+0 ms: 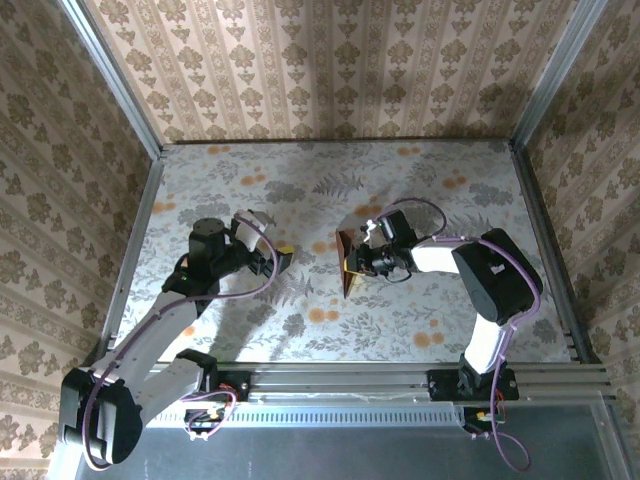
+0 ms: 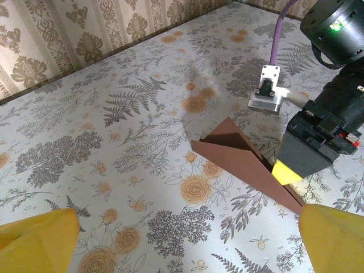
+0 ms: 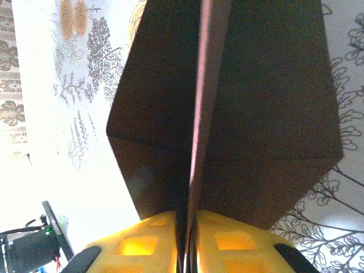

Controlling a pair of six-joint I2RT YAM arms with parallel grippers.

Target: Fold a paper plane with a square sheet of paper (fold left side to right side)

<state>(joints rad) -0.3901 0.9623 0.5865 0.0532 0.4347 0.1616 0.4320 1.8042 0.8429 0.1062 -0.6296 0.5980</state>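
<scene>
The dark reddish-brown sheet of paper [image 1: 345,262] is folded into a pointed paper plane shape with a centre ridge and stands on edge mid-table. My right gripper [image 1: 360,265] is shut on that ridge from the right. In the right wrist view the yellow fingers [image 3: 142,244] pinch the ridge, and the paper [image 3: 256,102] spreads to both sides. My left gripper [image 1: 283,255] is open, a short way left of the paper and apart from it. From the left wrist, the paper [image 2: 244,162] lies ahead, beyond my left gripper [image 2: 185,242].
The table [image 1: 300,190] has a fern-and-rose print with orange blotches. Patterned walls [image 1: 330,60] close it in at the back and sides, and a metal rail [image 1: 400,380] runs along the near edge. The right arm's cable [image 2: 277,40] loops over its own wrist, to the right of the paper.
</scene>
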